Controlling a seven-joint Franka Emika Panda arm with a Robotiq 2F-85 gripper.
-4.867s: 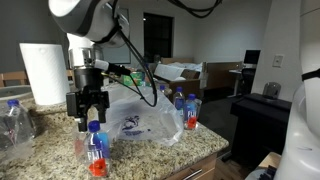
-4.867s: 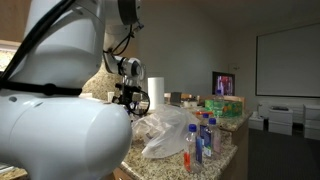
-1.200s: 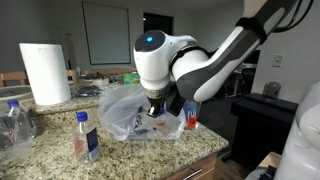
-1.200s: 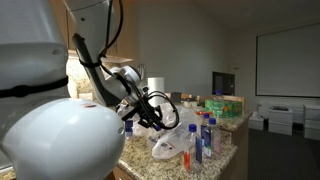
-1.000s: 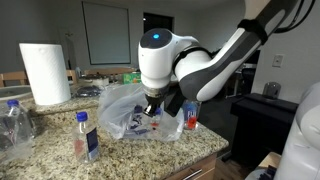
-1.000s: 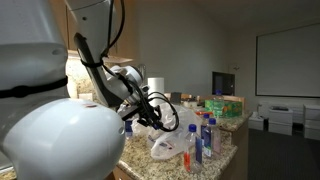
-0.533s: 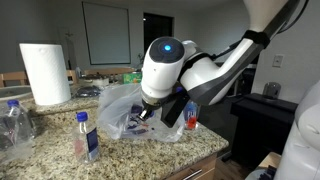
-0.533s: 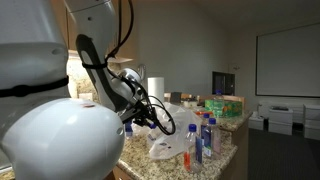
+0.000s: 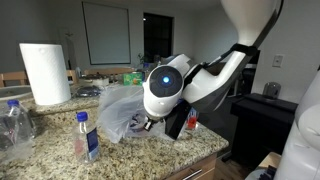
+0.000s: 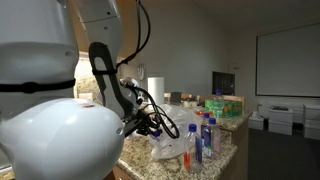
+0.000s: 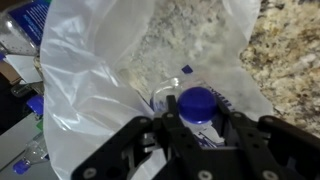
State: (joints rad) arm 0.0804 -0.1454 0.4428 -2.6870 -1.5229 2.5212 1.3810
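Wrist view: we look down along the gripper, whose two dark fingers stand at a narrow setting and are opening around a water bottle, one finger on each side of it just below its blue cap. The bottle is seen from above, with its cap towards the camera and part of a blue and white label showing beside it. We find the bottle inside the mouth of a translucent white plastic bag, whose crumpled film surrounds it on every side. The bag lies on a speckled granite counter, which is bare at the right edge of this view. In an exterior view, the arm's white wrist, marked by a blue light, leans low over the bag and hides most of the bottle from us. A second bottle with a blue cap stands upright on the counter, near the bag and apart from the arm. A paper towel roll stands well apart at the back of the counter. In an exterior view, a group of upright bottles stands just beside the bag, on the side away from the arm.
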